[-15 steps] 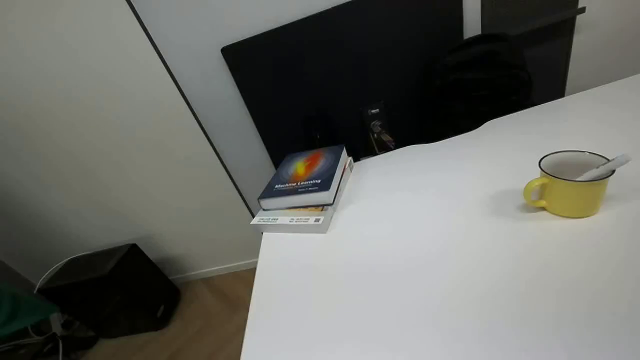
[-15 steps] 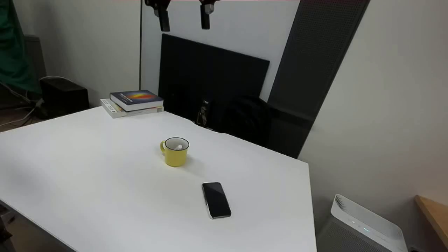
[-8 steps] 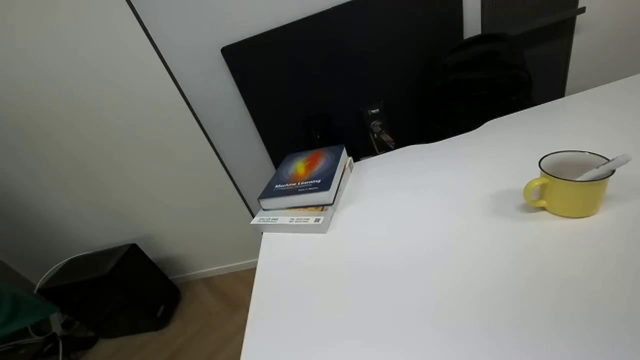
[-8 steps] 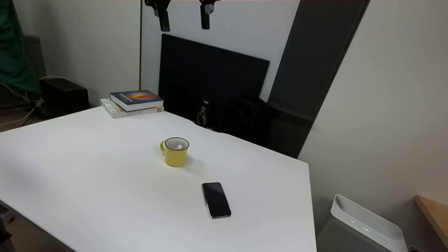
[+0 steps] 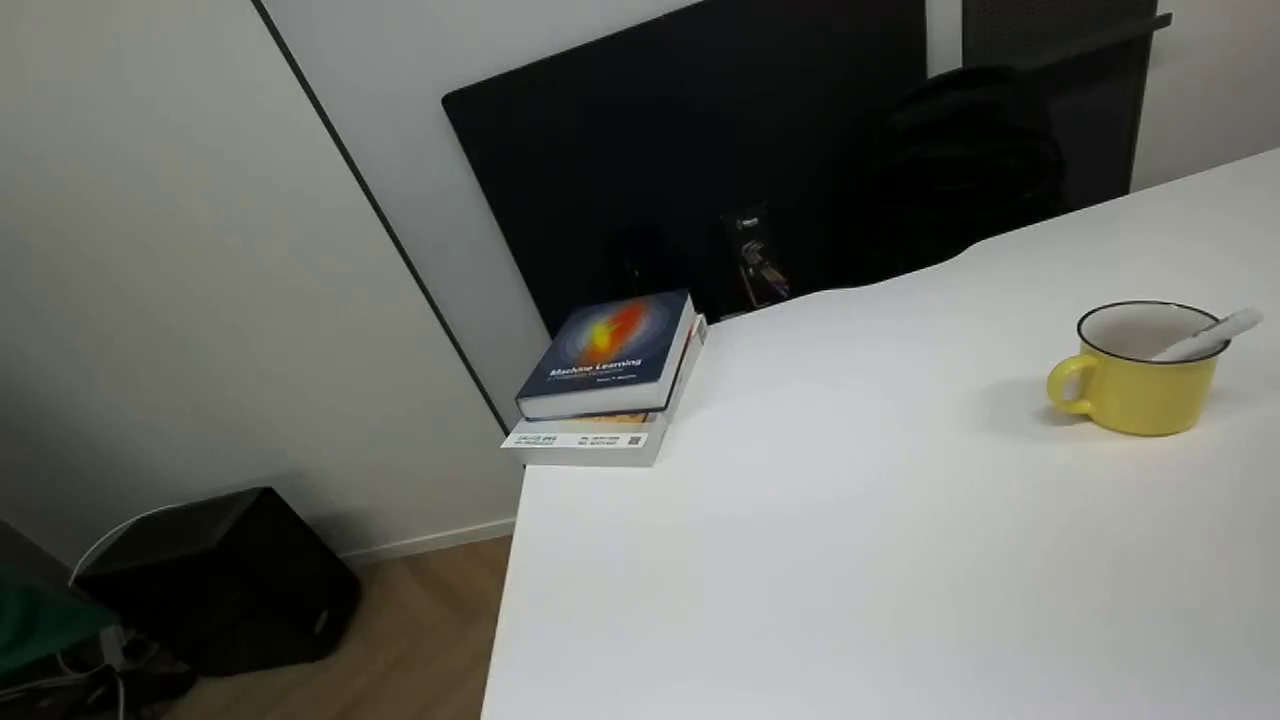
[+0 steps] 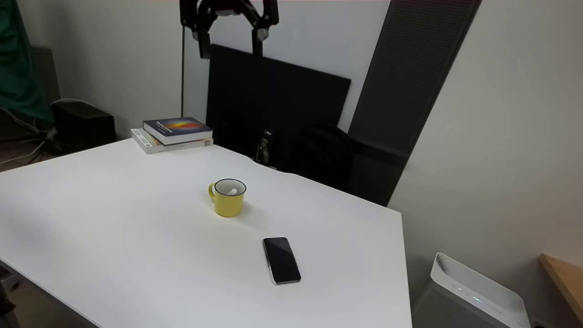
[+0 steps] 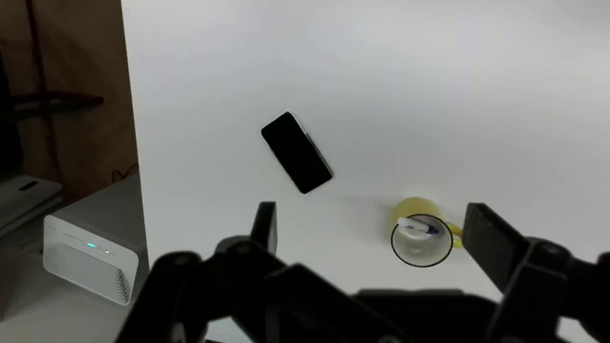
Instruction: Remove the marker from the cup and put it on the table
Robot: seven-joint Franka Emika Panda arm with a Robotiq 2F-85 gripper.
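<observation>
From the wrist, left to right, come one finger of the tool [image 7: 371,212], the marker [image 7: 413,224] standing in the yellow cup [image 5: 1150,400], then the opposite finger. The fingers are spread wide; in an exterior view the tool hangs high over the worktop [image 6: 114,205], well apart from cup and marker.

The marker is slim and white-bodied with a blue end. It leans at a slant, the white end poking past the cup's dark rim, the blue end down against the pale inside. The cup sits upright, its handle to the left in both exterior views.

The worktop is plain, smooth and white. Across an exterior view, left to right: a green cloth [image 6: 23,68], a black box [image 6: 84,123] on the floor, stacked books [image 6: 180,130] with a blue one on top, the cup, a large black panel [image 6: 278,95] behind the far edge, a dark phone [image 6: 282,260] lying flat, a white appliance [image 6: 478,291] beside the worktop, and a wooden edge [image 6: 565,280].
</observation>
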